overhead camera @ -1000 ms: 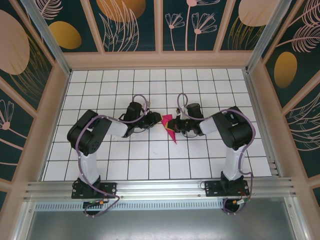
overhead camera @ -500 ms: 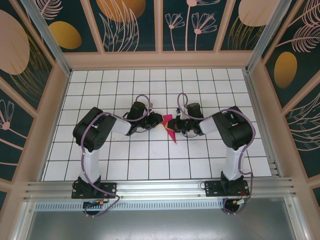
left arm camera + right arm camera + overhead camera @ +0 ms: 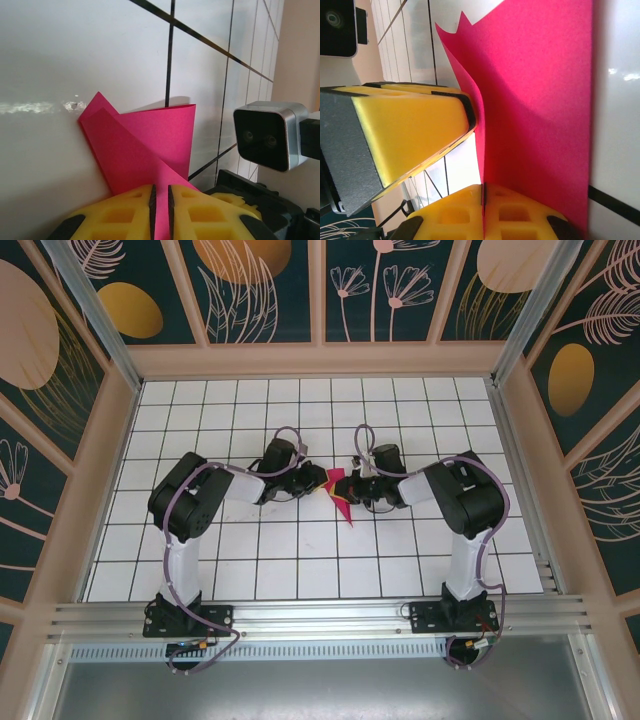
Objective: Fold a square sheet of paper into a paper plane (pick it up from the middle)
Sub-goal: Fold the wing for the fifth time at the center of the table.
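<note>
The square sheet of paper (image 3: pixel 342 502), magenta-pink and folded into a pointed shape, stands partly off the tiled table between both grippers. My left gripper (image 3: pixel 322 481) comes at it from the left. In the left wrist view, the gripper's (image 3: pixel 160 189) yellow pads are almost together, with a pink flap (image 3: pixel 150 145) running into the slit between them. My right gripper (image 3: pixel 352 487) holds it from the right. The right wrist view has that gripper (image 3: pixel 483 189) shut tight on the paper's (image 3: pixel 540 100) lower edge. A left finger (image 3: pixel 410 125) presses the sheet's upright edge.
The white grid table (image 3: pixel 300 560) lies inside a low wooden surround with patterned walls (image 3: pixel 260 300). The right wrist's camera housing (image 3: pixel 265 135) sits close beside the paper in the left wrist view. Both arm bases stand on the rail (image 3: pixel 320 618) at the near edge.
My left arm has lowered its gripper at the paper, and its jaws have narrowed onto the flap. The right gripper and the paper have stayed in place.
</note>
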Robot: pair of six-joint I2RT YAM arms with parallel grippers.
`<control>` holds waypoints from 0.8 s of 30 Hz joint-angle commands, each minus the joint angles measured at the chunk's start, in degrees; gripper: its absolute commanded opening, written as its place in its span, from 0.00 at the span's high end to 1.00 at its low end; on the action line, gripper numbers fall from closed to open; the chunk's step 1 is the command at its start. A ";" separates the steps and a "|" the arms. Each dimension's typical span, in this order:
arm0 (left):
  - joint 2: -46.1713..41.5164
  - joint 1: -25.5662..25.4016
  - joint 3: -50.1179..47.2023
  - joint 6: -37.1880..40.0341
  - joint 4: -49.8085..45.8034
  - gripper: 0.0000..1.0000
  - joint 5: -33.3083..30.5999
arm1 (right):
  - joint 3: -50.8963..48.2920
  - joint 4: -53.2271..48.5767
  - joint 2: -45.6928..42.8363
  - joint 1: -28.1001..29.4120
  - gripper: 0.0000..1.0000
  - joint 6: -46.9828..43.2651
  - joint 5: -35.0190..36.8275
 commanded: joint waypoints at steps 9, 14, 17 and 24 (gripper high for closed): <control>5.75 -0.34 3.34 3.33 -18.50 0.83 -8.43 | 5.33 -12.35 -2.95 -0.42 0.77 -5.18 2.29; 6.12 -0.34 3.87 3.59 -19.89 0.84 -8.95 | 6.37 -18.27 -6.15 -0.47 0.68 -7.67 4.16; 6.19 -0.38 4.03 3.52 -19.81 0.84 -8.75 | 5.55 -20.81 -8.56 -0.54 0.64 -9.19 5.23; 6.28 -0.37 4.16 3.60 -19.93 0.84 -8.64 | 1.48 -25.53 -15.87 0.26 0.62 -13.36 8.03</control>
